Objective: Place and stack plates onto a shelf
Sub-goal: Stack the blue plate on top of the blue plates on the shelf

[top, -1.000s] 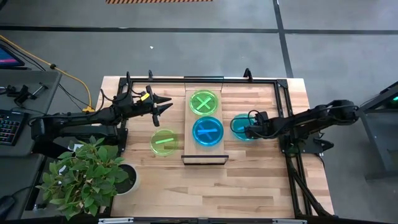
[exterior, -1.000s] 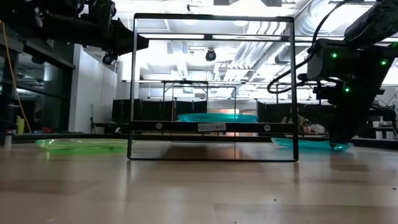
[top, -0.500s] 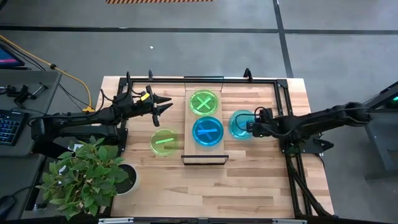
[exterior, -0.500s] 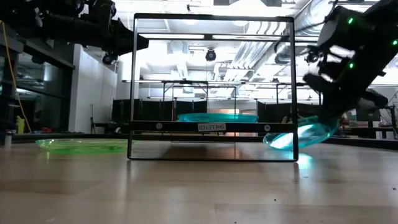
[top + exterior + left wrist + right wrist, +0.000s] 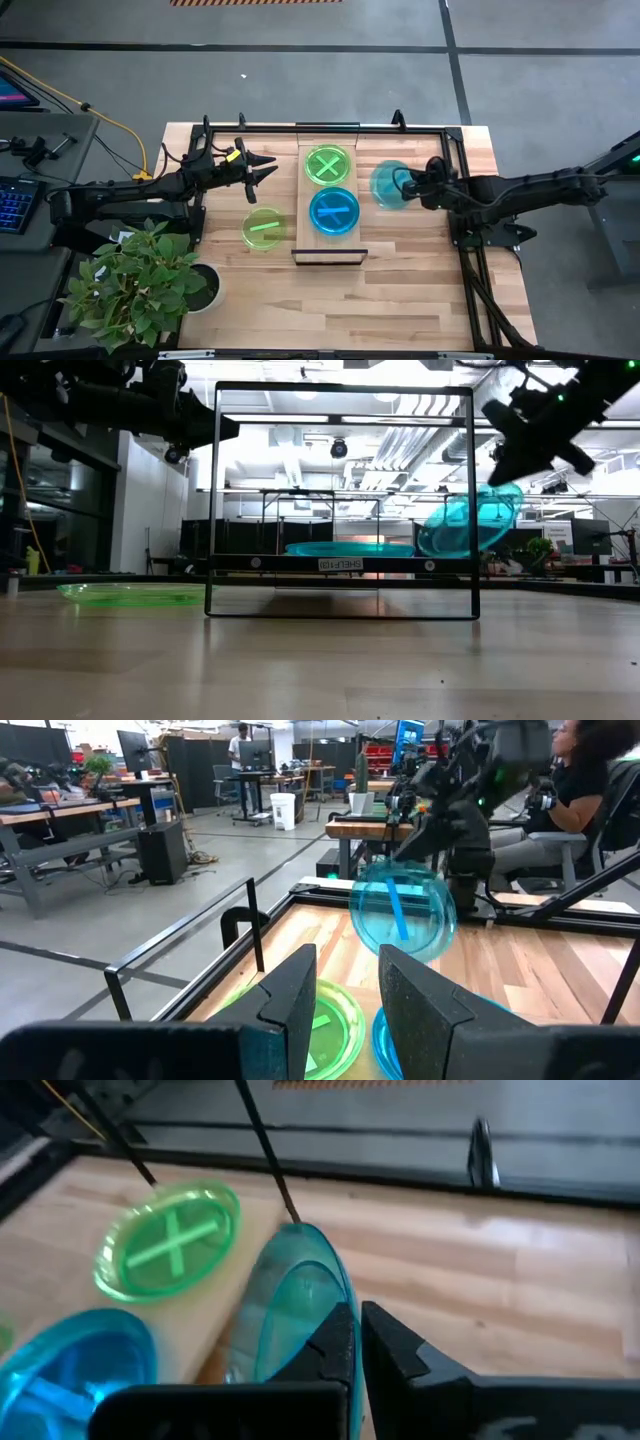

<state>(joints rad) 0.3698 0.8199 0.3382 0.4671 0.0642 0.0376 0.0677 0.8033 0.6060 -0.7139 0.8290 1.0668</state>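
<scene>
High view, done: green plate (image 5: 328,165) and blue plate (image 5: 334,211) lie on the shelf (image 5: 329,246).
High view, left: yellow-green plate (image 5: 263,228) on table beside shelf's left edge; left gripper (image 5: 268,168) waits, fingers apart.
Low view: right gripper (image 5: 508,448) clamps a lifted blue plate (image 5: 470,520), tilted, by shelf's right end.

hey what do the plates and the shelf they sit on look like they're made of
The plates, like the blue one held up by the right gripper and the green one on the shelf, look like glossy see-through plastic: the room shows through the raised one. The shelf looks like a pale matte wood board with visible grain and dark, probably metal, end bars.
</scene>
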